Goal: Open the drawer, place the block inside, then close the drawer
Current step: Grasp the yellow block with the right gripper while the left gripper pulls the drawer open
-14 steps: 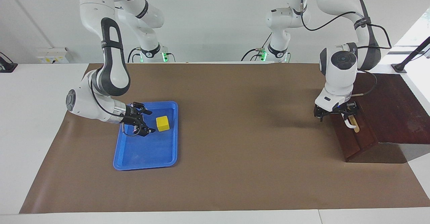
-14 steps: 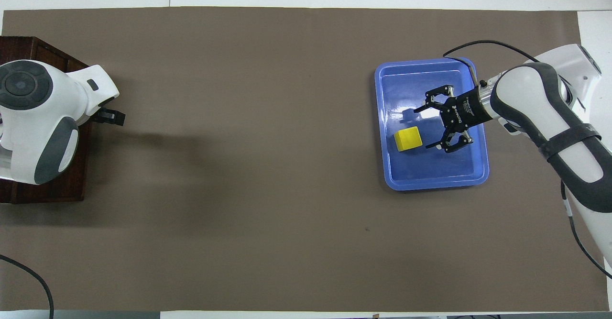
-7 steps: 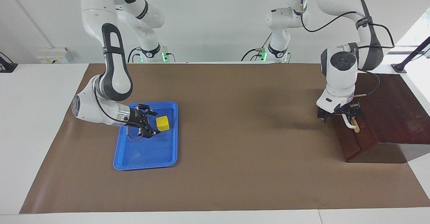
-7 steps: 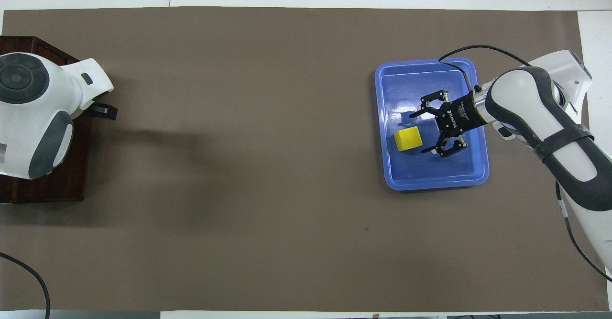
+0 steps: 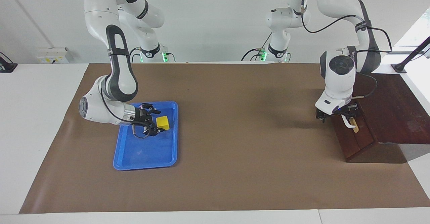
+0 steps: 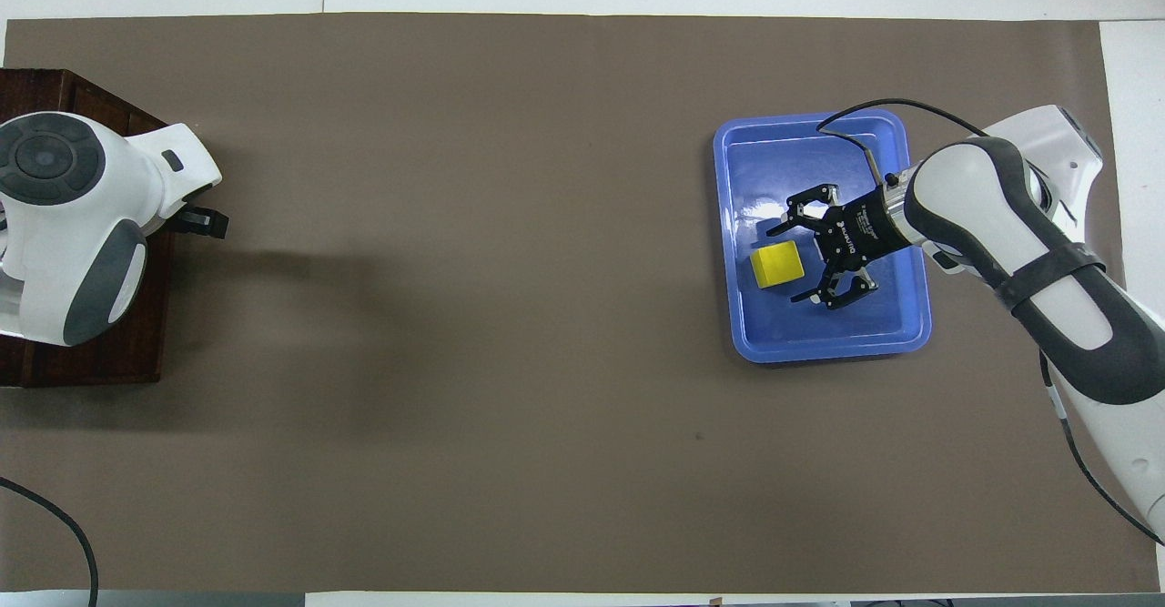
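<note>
Reaching into the blue plastic tray (image 5: 144,157), the right gripper (image 5: 157,122) hangs low with its fingers spread wide, just beside the yellow block (image 5: 163,123); the fingertips lie to either side of the cube's near face without gripping it. From overhead the same gripper (image 6: 790,257) points at the block (image 6: 776,266), which sits on the tray floor (image 6: 819,325), toward the right arm's end of the table. White lettering runs along the gripper's black body, too small to read.

At the left arm's end stands the dark brown wooden box (image 5: 389,113), its drawer (image 5: 356,136) shut. The left gripper (image 5: 337,115) hangs at the drawer front by the white bar handle (image 5: 349,123), its jaws released and holding nothing; whether a finger touches the handle cannot be told. Overhead, the arm's wrist hides most of the box (image 6: 109,352), and only a black finger (image 6: 202,221) juts out. Brown paper (image 5: 235,133) covers the table.
</note>
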### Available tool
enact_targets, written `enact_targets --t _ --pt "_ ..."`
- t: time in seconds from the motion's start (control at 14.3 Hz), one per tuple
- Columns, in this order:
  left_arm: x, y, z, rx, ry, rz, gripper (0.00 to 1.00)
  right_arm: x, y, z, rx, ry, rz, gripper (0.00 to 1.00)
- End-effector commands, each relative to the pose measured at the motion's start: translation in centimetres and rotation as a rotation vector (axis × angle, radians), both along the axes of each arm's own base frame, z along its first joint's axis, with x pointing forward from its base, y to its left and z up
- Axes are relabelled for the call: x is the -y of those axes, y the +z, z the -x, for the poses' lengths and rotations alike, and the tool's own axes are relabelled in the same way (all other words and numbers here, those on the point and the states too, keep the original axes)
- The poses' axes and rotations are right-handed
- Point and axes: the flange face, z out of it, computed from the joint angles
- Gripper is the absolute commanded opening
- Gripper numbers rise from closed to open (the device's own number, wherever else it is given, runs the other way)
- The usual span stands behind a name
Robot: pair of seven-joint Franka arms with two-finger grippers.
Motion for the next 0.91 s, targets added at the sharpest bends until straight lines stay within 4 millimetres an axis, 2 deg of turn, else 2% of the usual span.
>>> enact_targets --t 0.0,0.14,0.28,0.35,0.7,0.77,0.84 --pt "5.2 -0.4 0.5 0.031 0.034 0.065 1.00 0.6 0.2 0.7 0.033 0.001 -0.017 1.00" --pt "10.1 -0.1 1.3 0.036 0.096 0.137 1.00 0.7 0.2 0.7 0.034 0.002 -0.016 1.00" --pt "13.3 0.0 2.2 0.035 0.110 0.138 1.00 1.1 0.1 0.7 0.034 -0.001 -0.012 1.00" --pt "14.1 -0.1 2.5 0.033 0.108 0.137 1.00 1.2 0.1 0.7 0.034 -0.001 -0.011 1.00" --pt "14.5 0.4 2.5 0.022 0.139 0.174 1.00 1.3 0.1 0.7 0.034 -0.001 -0.008 1.00" --pt "14.2 1.0 2.0 0.021 0.150 0.172 1.00 1.2 0.1 0.7 0.034 0.001 -0.008 1.00" --pt "13.9 2.9 1.2 0.016 0.189 0.190 1.00 1.3 0.1 0.7 0.033 -0.002 -0.008 1.00"
